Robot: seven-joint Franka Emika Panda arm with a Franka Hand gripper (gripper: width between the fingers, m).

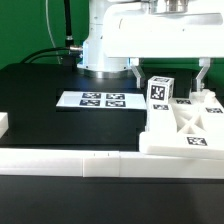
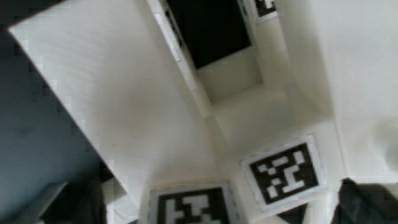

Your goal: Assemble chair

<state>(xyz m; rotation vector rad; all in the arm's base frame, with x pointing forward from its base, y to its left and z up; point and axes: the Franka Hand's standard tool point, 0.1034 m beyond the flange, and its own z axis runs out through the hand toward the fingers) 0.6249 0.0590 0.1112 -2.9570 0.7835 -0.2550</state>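
The gripper [image 1: 170,70], fingers spread apart, hangs above the white chair [image 1: 185,120] at the table's [image 1: 40,85] front edge.

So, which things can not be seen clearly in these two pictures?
- Exterior view: the chair is cut off by the picture's right edge.
- Exterior view: the upper arm leaves the top edge; the tool stands open, its tips dark and small.
- Wrist view: the chair fills the blurred frame, so which piece it is cannot be told.
- Exterior view: the marker board tags are too small to read.
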